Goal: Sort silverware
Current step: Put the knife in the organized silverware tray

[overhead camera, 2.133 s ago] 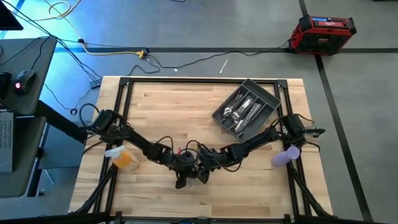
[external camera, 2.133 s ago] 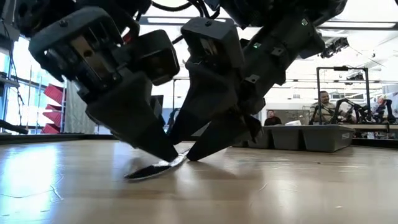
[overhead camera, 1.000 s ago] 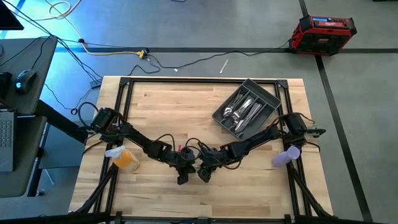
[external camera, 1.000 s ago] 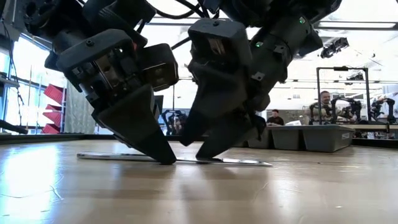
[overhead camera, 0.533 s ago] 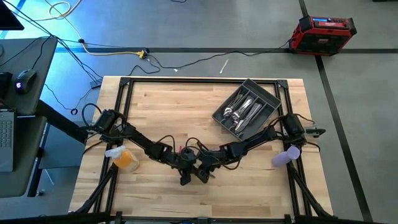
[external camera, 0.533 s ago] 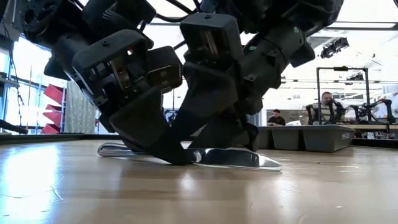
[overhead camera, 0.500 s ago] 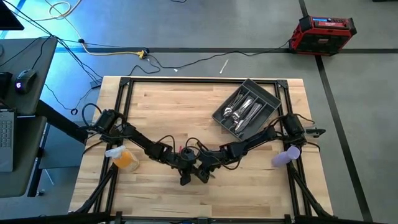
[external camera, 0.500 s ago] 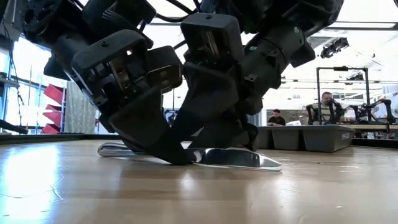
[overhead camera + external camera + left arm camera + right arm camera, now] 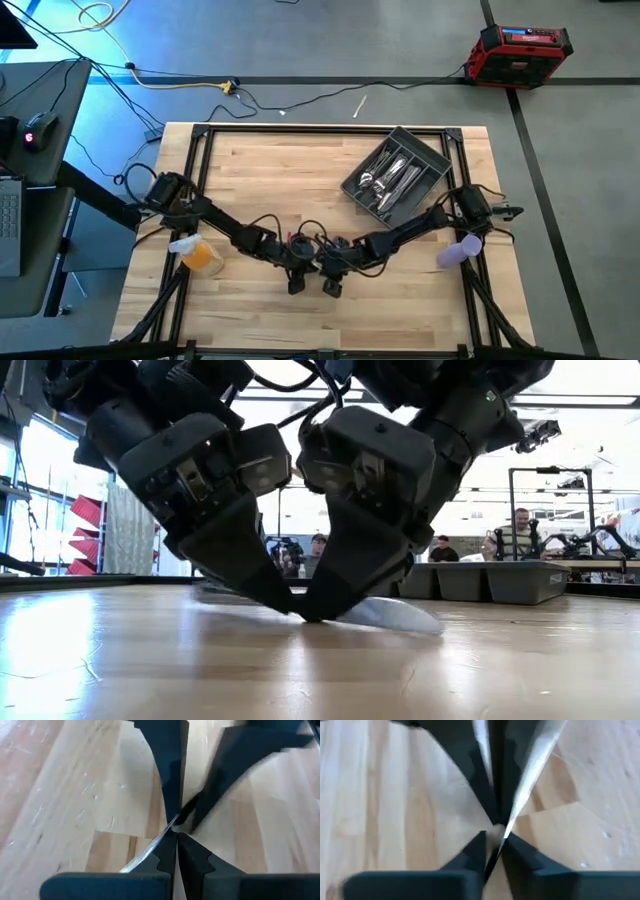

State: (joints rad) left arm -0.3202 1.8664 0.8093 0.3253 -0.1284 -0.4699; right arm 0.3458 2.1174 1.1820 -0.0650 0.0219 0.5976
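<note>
One slim silver piece of the silverware (image 9: 388, 615), with a flat blade-like end, is near the middle of the table's near half. Both grippers meet on it. My left gripper (image 9: 295, 285) is shut on it; its tips (image 9: 282, 603) slant down from the left. My right gripper (image 9: 332, 287) is shut on it right beside, its tips (image 9: 316, 615) slanting down from the right. The dark grey tray (image 9: 438, 160) at the far right holds more silverware (image 9: 392, 180). My left gripper pinches the silver piece (image 9: 159, 838) between its two fingertips, slanting down from the table's left, across the piece. Which part of it this is, I cannot tell. My right gripper pinches the same piece (image 9: 512, 822) between its fingertips, close beside the left one, slanting down from the right. The flat end (image 9: 400, 618) sticks out to the right, low over the wood; whether it rests there, I cannot tell.
An orange object (image 9: 202, 253) sits near the left arm and a lilac one (image 9: 458, 250) near the right arm. The tray (image 9: 490, 580) stands far back on the right. People (image 9: 520, 525) show in the room beyond. Bare wood lies before both grippers.
My right gripper has sunk a little, rolled and shut on the silver piece beside the left gripper. The piece, level and seen side-on a second ago, has turned about so that its flat end sticks out to the right. My left gripper has stayed shut on it.
</note>
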